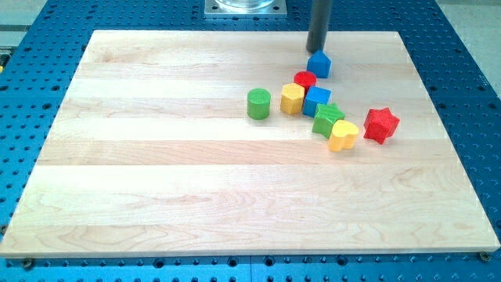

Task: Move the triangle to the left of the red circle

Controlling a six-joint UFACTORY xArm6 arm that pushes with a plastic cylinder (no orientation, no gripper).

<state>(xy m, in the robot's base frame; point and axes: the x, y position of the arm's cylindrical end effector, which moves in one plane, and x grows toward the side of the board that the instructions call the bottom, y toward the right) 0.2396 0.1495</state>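
A blue triangle block (319,64) sits near the view's top, right of centre. My tip (315,51) stands right at its upper edge, touching or nearly touching it. The red circle (304,79) lies just below and left of the triangle, close to it. Below the red circle are a yellow block (293,99) and a blue cube (317,100), packed together.
A green cylinder (259,103) stands left of the cluster. A green star-like block (328,119), a yellow heart (343,135) and a red star (381,124) lie lower right. The wooden board (156,172) rests on a blue perforated table.
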